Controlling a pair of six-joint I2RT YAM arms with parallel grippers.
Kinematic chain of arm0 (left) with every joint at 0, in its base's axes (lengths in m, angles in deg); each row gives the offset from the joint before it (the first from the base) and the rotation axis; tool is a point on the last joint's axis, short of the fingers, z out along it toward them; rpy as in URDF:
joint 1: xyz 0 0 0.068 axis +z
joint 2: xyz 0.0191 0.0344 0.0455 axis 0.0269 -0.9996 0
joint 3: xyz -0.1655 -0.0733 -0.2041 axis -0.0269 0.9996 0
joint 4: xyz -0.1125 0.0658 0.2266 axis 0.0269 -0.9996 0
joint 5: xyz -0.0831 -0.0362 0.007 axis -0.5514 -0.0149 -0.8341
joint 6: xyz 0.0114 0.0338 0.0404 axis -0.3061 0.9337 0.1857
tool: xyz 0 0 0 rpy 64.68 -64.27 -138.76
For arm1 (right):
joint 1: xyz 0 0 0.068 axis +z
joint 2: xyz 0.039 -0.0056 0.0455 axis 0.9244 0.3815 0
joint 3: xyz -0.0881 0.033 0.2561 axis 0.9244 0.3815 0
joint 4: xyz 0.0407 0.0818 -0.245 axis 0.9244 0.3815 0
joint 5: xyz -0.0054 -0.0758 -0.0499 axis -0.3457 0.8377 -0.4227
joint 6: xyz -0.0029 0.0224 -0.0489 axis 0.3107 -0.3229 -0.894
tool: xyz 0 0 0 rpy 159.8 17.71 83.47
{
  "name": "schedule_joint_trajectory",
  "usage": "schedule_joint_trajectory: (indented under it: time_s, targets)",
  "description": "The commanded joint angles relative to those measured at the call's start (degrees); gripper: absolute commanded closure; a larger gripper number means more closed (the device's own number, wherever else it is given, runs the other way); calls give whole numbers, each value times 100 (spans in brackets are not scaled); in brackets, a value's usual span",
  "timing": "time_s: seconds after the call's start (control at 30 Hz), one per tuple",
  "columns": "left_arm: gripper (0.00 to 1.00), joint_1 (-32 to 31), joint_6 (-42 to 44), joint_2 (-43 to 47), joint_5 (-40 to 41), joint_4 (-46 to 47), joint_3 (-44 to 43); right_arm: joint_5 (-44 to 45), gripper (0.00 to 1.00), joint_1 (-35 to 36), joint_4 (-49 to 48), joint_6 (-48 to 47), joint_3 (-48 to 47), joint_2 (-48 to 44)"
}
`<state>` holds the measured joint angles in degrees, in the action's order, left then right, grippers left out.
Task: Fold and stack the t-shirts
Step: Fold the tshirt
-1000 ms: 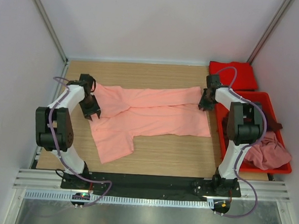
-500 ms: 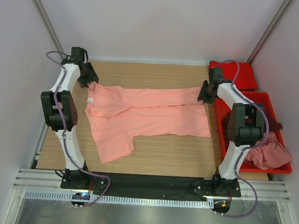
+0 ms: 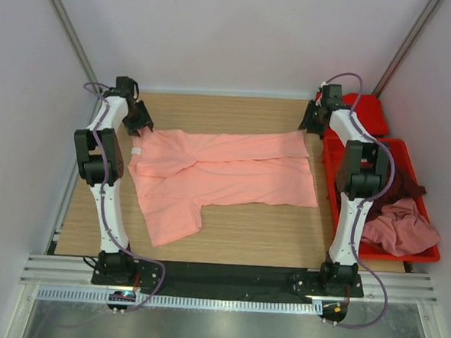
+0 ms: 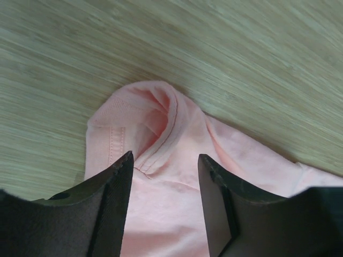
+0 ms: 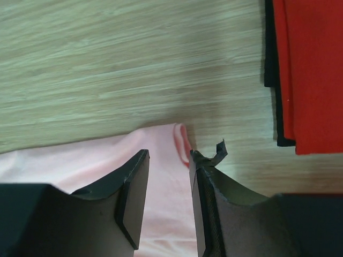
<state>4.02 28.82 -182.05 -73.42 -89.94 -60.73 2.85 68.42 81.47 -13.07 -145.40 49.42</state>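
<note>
Salmon-pink t-shirt (image 3: 225, 173): soft matte knit, lying flat across the wood-grain table (image 3: 244, 235), with a stitched hem bunched at its far-left corner. Left gripper (image 4: 165, 166) is angled down over that corner, fingers spread, pinching nothing. Right gripper (image 5: 169, 160) is over the far-right hem corner, fingers apart, cloth loose below the gap. White tag (image 3: 136, 150) at the left edge, unreadable. Bright red t-shirt (image 3: 363, 112) lies folded at far right.
</note>
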Motion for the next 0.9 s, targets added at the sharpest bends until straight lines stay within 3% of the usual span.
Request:
schedule_joint_trajectory:
  time_s: [0.0, 0.2, 0.37, 0.5, 0.7, 0.87]
  targets:
    - [49, 33, 202, 2, -60, 78, -328, -377, 57, -14, 132, -136, -545, 321]
    - [58, 85, 255, -130, -156, 69, -460, -843, 56, -5, -8, 74, -660, 674]
    - [63, 94, 273, -218, -244, 8, -627, -695, 56, -163, -87, 206, -573, 797]
    - [62, 94, 281, -358, -236, -141, -829, -668, 56, -172, -113, 251, -537, 841]
    - [50, 94, 343, -411, 28, -247, -812, -528, 57, -207, -113, 233, -546, 841]
    - [55, 94, 325, -464, -68, -133, -777, -650, 57, -225, -174, 268, -581, 902]
